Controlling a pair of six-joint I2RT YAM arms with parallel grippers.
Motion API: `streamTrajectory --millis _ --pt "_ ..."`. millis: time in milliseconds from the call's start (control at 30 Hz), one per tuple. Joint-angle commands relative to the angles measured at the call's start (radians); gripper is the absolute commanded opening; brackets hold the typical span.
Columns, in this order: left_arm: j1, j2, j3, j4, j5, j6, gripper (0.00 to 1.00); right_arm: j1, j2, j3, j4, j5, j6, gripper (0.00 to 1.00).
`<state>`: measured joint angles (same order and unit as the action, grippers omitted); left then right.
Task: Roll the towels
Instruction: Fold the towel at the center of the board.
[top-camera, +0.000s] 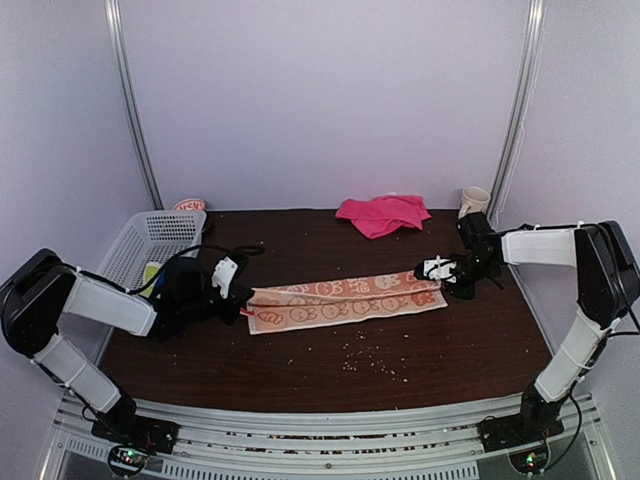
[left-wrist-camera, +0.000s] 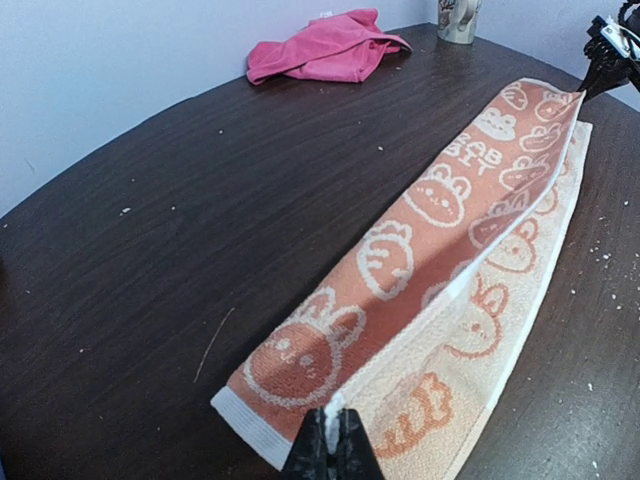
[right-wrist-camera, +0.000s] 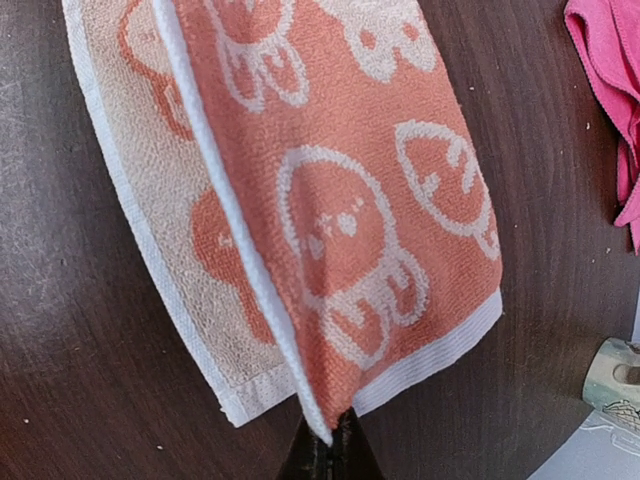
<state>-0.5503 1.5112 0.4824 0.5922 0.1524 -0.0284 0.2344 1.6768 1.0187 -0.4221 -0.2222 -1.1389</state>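
Note:
The orange towel (top-camera: 345, 301) with cream cartoon animals lies stretched left to right across the dark table (top-camera: 330, 375). Its long edge is lifted into a ridge (left-wrist-camera: 470, 270). My left gripper (top-camera: 243, 308) is shut on that edge's left corner (left-wrist-camera: 333, 425). My right gripper (top-camera: 440, 272) is shut on the right corner (right-wrist-camera: 330, 430), where the orange face (right-wrist-camera: 350, 230) drapes over the paler underside. The plain pink towel (top-camera: 383, 213) sits crumpled at the back of the table, also seen from the left wrist (left-wrist-camera: 325, 48) and at the right wrist view's edge (right-wrist-camera: 610, 90).
A white lattice basket (top-camera: 150, 240) stands at the back left beside my left arm. A cream mug (top-camera: 474, 201) stands at the back right corner. Small crumbs (top-camera: 370, 362) are scattered on the table in front of the orange towel.

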Motion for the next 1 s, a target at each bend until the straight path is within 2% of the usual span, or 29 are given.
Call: streamTrajectory --millis 0,833,967 --pt "-0.01 0.004 -0.016 0.021 0.023 -0.019 0.0 0.003 -0.034 -0.006 0.012 0.017 -0.005 0.0" --pt "-0.041 -0.027 -0.084 0.03 0.036 -0.068 0.0 0.04 0.014 -0.033 -0.012 0.113 -0.042 0.0" --pt "-0.043 -0.026 -0.09 0.022 0.035 -0.077 0.04 0.046 0.022 -0.033 -0.019 0.122 -0.041 0.0"
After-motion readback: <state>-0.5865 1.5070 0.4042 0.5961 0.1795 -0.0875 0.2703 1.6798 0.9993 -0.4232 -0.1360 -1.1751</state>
